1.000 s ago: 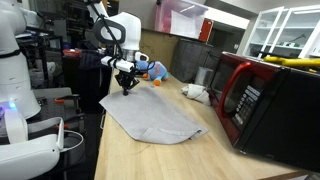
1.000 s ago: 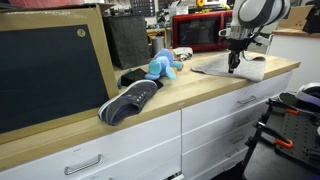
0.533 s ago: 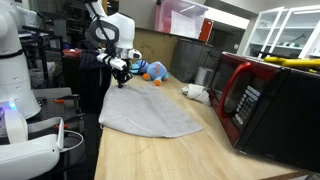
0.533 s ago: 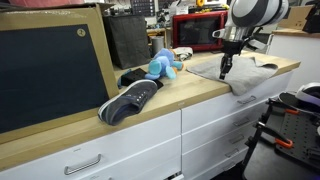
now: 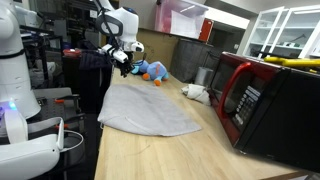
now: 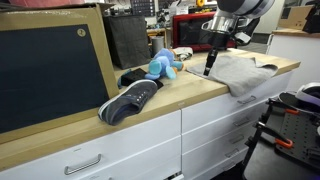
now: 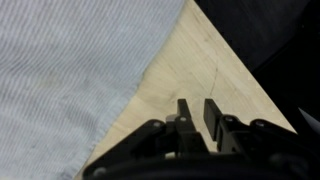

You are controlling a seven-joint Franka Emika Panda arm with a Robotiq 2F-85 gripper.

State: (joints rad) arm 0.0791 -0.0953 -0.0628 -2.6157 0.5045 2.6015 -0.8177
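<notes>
Grey cloth [image 7: 70,70] half outside wrist view

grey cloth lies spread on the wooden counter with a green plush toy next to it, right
No: the plush toy is blue, not green, as both exterior views show. The grey cloth does lie spread on the wooden counter next to it.
</notes>
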